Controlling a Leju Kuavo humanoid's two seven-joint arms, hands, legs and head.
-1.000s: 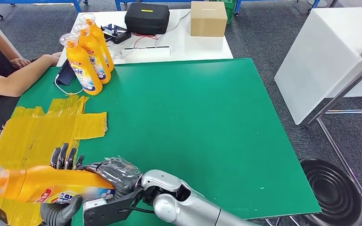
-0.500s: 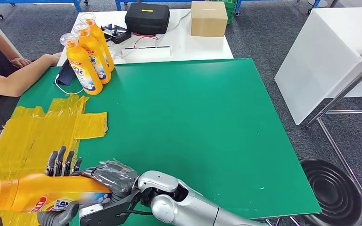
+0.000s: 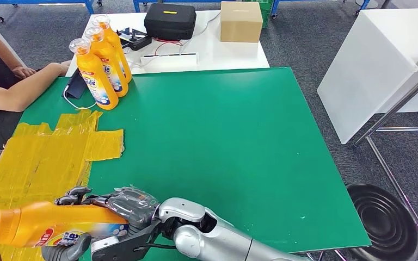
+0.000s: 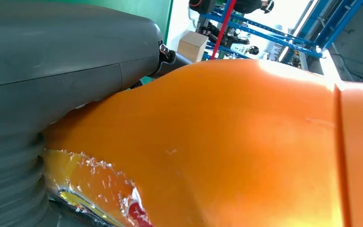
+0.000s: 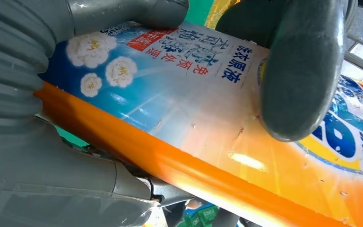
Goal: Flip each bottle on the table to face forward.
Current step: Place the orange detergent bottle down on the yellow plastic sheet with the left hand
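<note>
Right hand point(image 3: 121, 209) grips an orange bottle point(image 3: 49, 223) lying on its side over the near left corner of the green table point(image 3: 223, 141), cap end past the left edge, above yellow sheeting point(image 3: 38, 157). Thumb point(image 5: 300, 71) presses on the printed label; dark fingers point(image 3: 76, 194) curl over the bottle's far side. Left hand point(image 4: 52, 61) lies against the bottle body close up; whether it grasps or merely touches cannot be told. Three upright orange bottles point(image 3: 102, 62) stand in a row at the far left corner. A person's arm point(image 3: 24, 87) rests by that corner.
</note>
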